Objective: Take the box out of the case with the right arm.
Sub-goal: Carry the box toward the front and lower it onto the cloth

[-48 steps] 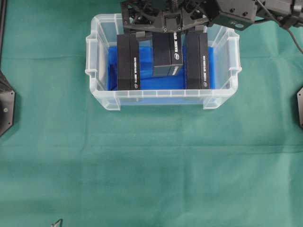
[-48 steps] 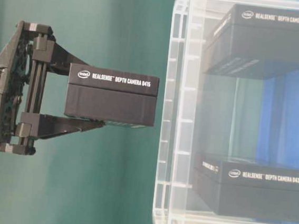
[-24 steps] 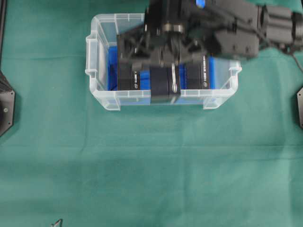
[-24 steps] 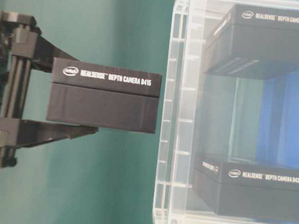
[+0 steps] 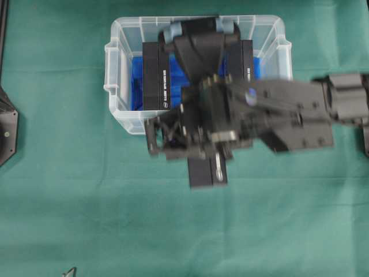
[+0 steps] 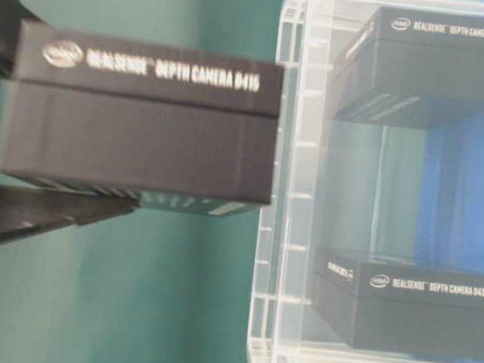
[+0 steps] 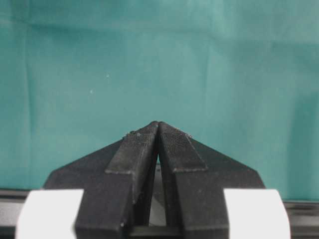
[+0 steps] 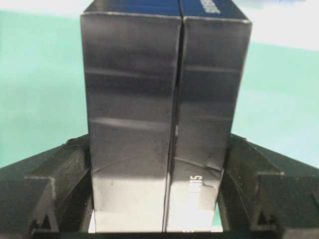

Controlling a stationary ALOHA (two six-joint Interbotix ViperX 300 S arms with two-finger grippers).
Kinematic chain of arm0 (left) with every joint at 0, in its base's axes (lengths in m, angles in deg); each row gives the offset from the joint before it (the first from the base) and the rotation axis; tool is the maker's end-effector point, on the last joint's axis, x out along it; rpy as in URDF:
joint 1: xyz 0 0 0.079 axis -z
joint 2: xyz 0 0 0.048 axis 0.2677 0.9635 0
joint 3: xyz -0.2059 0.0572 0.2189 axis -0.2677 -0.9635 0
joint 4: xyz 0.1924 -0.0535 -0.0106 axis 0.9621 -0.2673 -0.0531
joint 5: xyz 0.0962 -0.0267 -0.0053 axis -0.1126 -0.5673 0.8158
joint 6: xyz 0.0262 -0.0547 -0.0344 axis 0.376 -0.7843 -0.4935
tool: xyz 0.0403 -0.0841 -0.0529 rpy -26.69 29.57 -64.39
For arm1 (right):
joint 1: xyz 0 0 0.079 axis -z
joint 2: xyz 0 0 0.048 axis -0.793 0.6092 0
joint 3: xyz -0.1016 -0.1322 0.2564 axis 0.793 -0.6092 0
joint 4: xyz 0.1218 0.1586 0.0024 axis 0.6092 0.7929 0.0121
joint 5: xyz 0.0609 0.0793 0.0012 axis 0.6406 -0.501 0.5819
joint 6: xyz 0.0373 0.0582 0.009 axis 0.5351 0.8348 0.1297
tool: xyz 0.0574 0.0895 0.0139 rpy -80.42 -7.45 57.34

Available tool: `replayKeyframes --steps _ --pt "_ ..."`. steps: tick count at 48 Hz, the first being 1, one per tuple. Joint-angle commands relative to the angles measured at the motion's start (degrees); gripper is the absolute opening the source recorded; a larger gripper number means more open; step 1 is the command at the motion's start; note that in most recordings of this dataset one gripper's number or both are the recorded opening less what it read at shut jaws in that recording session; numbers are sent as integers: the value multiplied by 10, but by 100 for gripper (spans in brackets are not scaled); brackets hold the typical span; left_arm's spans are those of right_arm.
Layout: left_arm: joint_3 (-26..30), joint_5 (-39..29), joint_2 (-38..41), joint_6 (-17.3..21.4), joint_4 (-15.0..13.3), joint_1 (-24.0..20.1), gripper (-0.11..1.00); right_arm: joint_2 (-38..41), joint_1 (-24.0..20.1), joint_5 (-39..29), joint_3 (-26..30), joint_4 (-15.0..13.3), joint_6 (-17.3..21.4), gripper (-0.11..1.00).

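The clear case (image 5: 116,86) with its blue floor stands at the back of the green cloth. My right gripper (image 5: 209,164) is shut on a black box (image 5: 207,173), which hangs over the cloth just in front of the case's near wall. In the right wrist view the box (image 8: 159,99) fills the space between both fingers (image 8: 65,174), and the gripper (image 8: 157,199) clamps its sides. The table-level view shows the held box (image 6: 145,121) outside the case wall (image 6: 279,194). My left gripper (image 7: 158,124) is shut on nothing above bare cloth.
Two more black boxes stay in the case, one at the left (image 5: 155,75) and one at the right (image 5: 247,57); they also show through the wall, one box high (image 6: 433,71) and one box low (image 6: 410,305). Black arm bases (image 5: 7,130) flank the cloth.
The right arm has carried the box from above the case, over its near wall, out above the cloth in front. The grip has not changed. The left gripper shows no change.
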Motion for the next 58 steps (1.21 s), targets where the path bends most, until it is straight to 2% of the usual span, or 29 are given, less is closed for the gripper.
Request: replayKeyframes --steps 1,8,58 --pt "17 3 -1 0 1 -1 0 -30 -20 -3 17 1 12 66" --pt "17 3 0 0 1 -1 0 -30 -34 -3 18 3 37 66" --pt "17 2 0 0 1 -2 0 -12 -34 -11 -3 2 43 66"
